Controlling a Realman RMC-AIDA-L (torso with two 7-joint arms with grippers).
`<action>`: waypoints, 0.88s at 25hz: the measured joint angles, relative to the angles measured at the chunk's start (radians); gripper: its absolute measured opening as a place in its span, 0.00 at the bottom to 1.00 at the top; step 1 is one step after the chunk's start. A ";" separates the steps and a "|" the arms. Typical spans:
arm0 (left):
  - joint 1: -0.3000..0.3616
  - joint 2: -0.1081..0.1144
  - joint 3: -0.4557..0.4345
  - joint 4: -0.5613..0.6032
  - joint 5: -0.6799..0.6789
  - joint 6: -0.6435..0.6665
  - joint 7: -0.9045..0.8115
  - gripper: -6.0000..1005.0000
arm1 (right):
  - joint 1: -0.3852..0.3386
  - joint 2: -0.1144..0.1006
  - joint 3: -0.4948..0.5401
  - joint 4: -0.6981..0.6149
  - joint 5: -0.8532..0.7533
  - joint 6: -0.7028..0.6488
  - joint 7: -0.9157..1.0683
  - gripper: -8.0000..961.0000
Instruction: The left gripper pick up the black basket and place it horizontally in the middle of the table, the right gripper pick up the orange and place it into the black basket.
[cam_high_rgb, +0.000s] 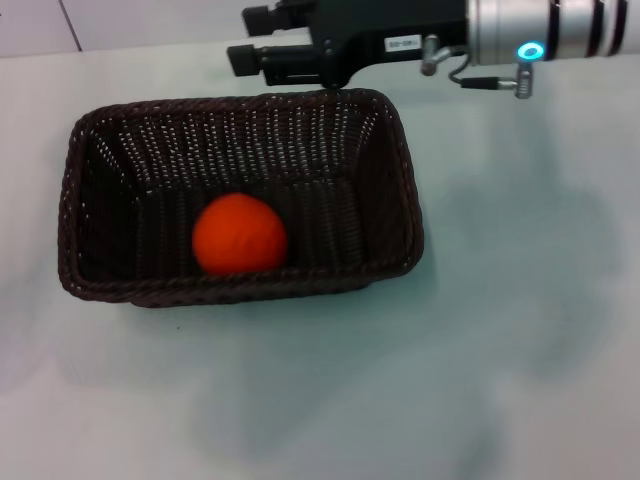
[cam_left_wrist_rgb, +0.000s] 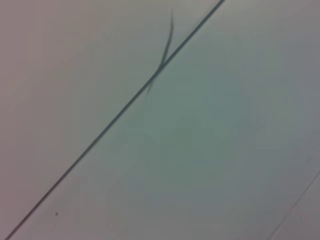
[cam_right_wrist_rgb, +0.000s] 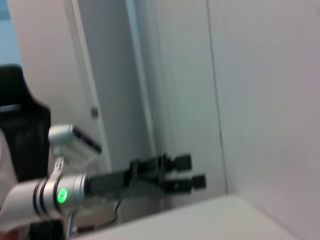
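The black basket (cam_high_rgb: 120, 140) lies lengthwise across the middle of the table (cam_high_rgb: 500, 330) in the head view. The orange (cam_high_rgb: 239, 234) rests on the basket's floor, near its front wall. My right gripper (cam_high_rgb: 245, 40) reaches in from the right and hovers above the basket's far rim, fingers apart and empty, well clear of the orange. My left gripper (cam_right_wrist_rgb: 192, 171) is out of the head view. It shows far off in the right wrist view, held up off the table with its two fingertips apart and nothing between them.
The left wrist view shows only a plain pale surface crossed by a thin dark line (cam_left_wrist_rgb: 125, 105). A wall and a dark chair (cam_right_wrist_rgb: 20, 125) stand behind the left arm in the right wrist view.
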 joint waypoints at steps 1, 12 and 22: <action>0.000 0.000 0.000 0.000 -0.007 0.000 0.006 0.90 | -0.013 -0.001 0.000 -0.003 0.025 -0.001 -0.011 0.41; 0.059 -0.024 -0.022 -0.158 -0.360 0.091 0.455 0.90 | -0.243 0.005 0.054 0.079 0.523 0.087 -0.324 0.85; 0.086 -0.030 -0.196 -0.359 -0.463 0.220 0.898 0.90 | -0.332 0.007 0.173 0.401 1.062 0.073 -0.766 0.91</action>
